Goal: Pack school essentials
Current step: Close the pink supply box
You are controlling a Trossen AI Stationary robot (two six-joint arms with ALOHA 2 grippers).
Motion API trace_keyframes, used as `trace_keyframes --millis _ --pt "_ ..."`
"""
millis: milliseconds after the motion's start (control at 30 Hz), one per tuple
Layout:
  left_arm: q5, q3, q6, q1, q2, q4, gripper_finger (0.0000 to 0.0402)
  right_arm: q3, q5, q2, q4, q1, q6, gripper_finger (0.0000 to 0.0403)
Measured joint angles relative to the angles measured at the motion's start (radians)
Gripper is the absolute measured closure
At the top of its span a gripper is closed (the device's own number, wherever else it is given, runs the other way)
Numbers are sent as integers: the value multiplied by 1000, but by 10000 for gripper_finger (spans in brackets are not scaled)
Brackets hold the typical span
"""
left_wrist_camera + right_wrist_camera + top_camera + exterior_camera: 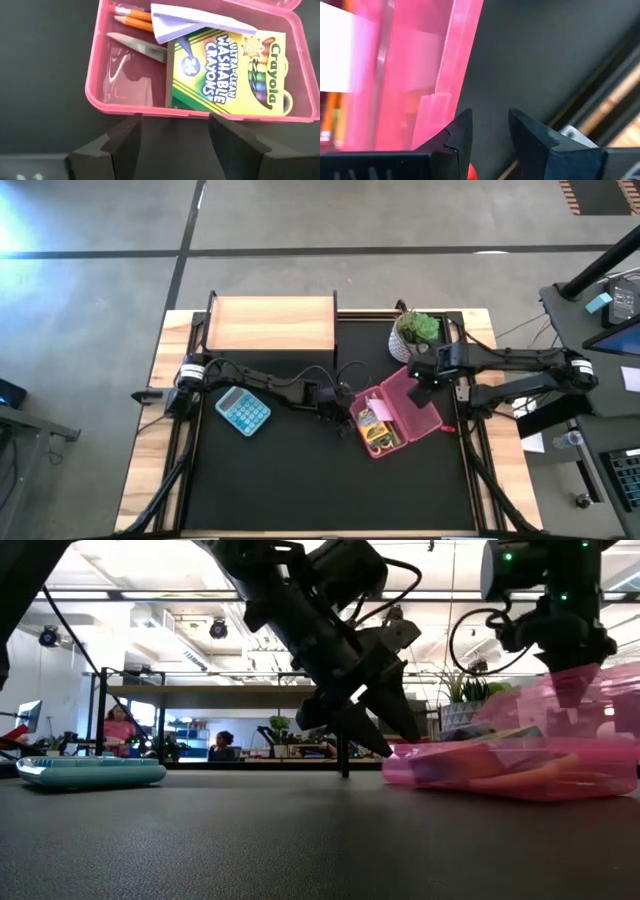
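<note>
The pink case [398,416] lay open on the black worktop [300,480], its long axis running on a slant from the far left to the near right, with the lid thrown back on the right arm's side. Inside it the crayon box [227,67] lay flat, the lilac note pad [195,22] tilted across its upper end, the orange pencils [132,17] tucked beside the pad and the scissors [137,46], showing their blades and parts of their handle loops, next to them. The left hand [175,132] hung just off the case's left long wall, its fingers [122,137] wide apart, holding nothing and pointing straight at that wall. The right hand [490,132] sat at the lid's [405,75] outer edge, the lid lying to one side of its fingers, which stood partly apart with only worktop visible in the gap; no grip could be seen. The right hand was the nearer to the lid, so closing the case probably fell to it, swinging the lid over toward the left hand.
</note>
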Motion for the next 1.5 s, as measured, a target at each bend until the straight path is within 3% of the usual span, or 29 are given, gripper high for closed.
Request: trace_keyframes --millis 433,667,1133,1500 --pt "9 0 7 -25 0 -190 190 56 -71 2 121 0 3 284" --pt "-3 -1 -46 -39 22 -72 190 56 -148 2 268 19 45 284" --pt "-105 0 -56 -36 22 53 190 40 -148 6 491 183 198 284" --pt "-133 0 -57 -36 22 52 190 32 -145 226 539 288 231 284"
